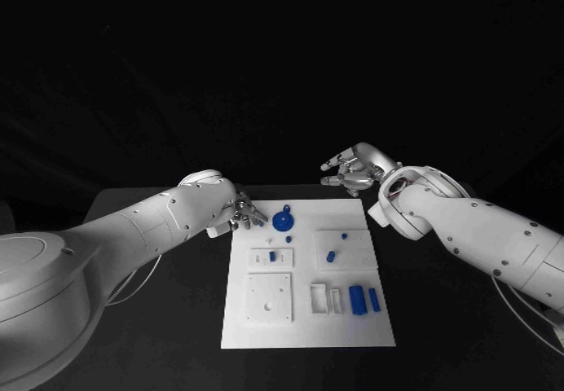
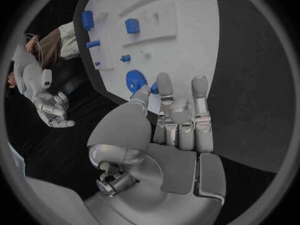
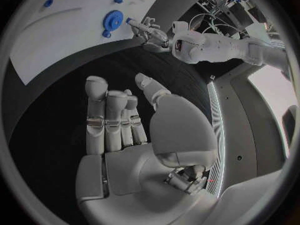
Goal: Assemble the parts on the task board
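From the head view I have the task board (image 1: 308,326) lying in the middle of the black table (image 1: 153,326), with the blue parts spread over it: a round blue gear (image 1: 284,221) near the far left corner, small pieces mid-board, and two upright blue blocks (image 1: 366,300) toward the near right. My left hand (image 1: 239,213) sits at the board's far left edge, just beside the gear. My right hand (image 1: 353,171) hangs over bare table beyond the board's far edge, fingers loosely curled, holding nothing.

In the left wrist view, the left hand's fingers (image 2: 165,87) stretch toward the gear (image 2: 135,79), with a small blue piece (image 2: 154,88) at the fingertips. I cannot tell whether it is pinched or merely touched.

In the right wrist view, the right hand (image 3: 125,135) is loosely curled and empty, well apart from the board (image 3: 56,35).

My worry: if that small piece is only nudged, a push could skate it across the smooth plate or off the edge. Coming in low, the fingers may also knock the gear askew.
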### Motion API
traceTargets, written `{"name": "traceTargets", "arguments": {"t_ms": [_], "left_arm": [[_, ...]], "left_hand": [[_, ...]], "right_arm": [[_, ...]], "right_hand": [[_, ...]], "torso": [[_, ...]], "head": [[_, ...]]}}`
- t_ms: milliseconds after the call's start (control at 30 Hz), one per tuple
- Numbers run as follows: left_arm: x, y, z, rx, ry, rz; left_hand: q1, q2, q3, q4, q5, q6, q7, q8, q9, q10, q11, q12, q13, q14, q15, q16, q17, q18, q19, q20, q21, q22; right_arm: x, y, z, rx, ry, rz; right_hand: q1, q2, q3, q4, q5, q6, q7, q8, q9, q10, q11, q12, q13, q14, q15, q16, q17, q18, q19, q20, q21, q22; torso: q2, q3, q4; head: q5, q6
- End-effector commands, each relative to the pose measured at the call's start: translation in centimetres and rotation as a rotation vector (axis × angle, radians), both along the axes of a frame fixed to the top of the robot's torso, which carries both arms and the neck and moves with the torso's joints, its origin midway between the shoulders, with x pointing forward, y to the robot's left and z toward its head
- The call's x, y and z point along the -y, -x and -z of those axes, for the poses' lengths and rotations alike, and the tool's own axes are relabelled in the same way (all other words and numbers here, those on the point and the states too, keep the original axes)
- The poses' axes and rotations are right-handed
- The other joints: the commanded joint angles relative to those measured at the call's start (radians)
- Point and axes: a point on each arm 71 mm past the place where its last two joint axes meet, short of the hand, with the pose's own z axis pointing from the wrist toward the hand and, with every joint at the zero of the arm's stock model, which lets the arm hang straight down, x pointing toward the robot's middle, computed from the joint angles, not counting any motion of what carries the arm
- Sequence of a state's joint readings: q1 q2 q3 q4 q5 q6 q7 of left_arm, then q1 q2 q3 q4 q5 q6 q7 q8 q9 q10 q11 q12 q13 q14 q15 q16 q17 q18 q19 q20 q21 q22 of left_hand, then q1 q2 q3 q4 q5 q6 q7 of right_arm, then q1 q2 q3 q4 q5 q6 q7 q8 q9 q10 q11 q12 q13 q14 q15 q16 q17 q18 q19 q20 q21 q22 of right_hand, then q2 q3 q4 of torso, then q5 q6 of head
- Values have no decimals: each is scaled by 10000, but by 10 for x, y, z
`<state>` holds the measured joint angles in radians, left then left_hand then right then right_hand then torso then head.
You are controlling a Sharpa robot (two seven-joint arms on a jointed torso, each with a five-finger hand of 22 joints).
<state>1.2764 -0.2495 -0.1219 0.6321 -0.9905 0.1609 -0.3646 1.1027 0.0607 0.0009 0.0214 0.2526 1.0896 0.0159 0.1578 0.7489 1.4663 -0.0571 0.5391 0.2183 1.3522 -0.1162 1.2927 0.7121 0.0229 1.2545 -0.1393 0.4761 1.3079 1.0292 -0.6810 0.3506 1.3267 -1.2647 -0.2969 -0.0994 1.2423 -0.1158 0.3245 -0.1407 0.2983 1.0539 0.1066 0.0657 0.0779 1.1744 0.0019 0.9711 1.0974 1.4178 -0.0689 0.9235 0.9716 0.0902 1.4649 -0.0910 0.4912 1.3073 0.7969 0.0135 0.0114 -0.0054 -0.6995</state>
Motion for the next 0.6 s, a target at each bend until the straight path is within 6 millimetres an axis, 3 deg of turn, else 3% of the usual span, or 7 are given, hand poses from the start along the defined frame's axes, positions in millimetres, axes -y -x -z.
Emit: {"name": "traceTargets", "arguments": {"t_ms": [33, 433, 600], "left_arm": [[4, 1, 0, -111, 183, 160], [1, -1, 2, -130, 204, 17], [1, 0, 2, -182, 251, 6]], "left_hand": [[88, 78, -10, -66, 21, -93, 9, -37, -13, 462, 47, -36, -10, -34, -22, -28, -16, -44, -56, 37, -9, 184], [194, 170, -43, -113, 28, -96, 1, -34, -22, 462, 43, -33, -2, -30, -25, -15, -4, -47, -52, 34, -12, 186], [355, 302, 66, -250, 307, -111, -11, -45, -38, 463, 37, -32, -2, -28, -30, -8, 4, -51, -54, 30, -12, 188]], "right_arm": [[-2, 0, 0, 35, 104, -90], [-3, 0, 0, 26, 104, -96], [-2, 0, 0, 19, 108, -95]], "right_hand": [[-63, -20, -6, 24, 60, 16, 5, -27, 4, -40, -8, 9, -7, -18, 4, -45, -3, 150, 481, 42, -24, 531], [-60, -23, 5, 23, 60, 22, 3, -27, 5, -39, -9, 11, -6, -17, 3, -43, 0, 150, 480, 42, -24, 531], [-60, -23, 13, 23, 62, 30, 2, -26, 7, -40, -10, 12, -6, -19, 3, -48, -3, 149, 480, 41, -17, 532]], "torso": [[-5, 3, 5], [6, 2, 6], [7, 2, 12]], "head": [[-9, 5], [-32, -10], [-47, -16]]}}
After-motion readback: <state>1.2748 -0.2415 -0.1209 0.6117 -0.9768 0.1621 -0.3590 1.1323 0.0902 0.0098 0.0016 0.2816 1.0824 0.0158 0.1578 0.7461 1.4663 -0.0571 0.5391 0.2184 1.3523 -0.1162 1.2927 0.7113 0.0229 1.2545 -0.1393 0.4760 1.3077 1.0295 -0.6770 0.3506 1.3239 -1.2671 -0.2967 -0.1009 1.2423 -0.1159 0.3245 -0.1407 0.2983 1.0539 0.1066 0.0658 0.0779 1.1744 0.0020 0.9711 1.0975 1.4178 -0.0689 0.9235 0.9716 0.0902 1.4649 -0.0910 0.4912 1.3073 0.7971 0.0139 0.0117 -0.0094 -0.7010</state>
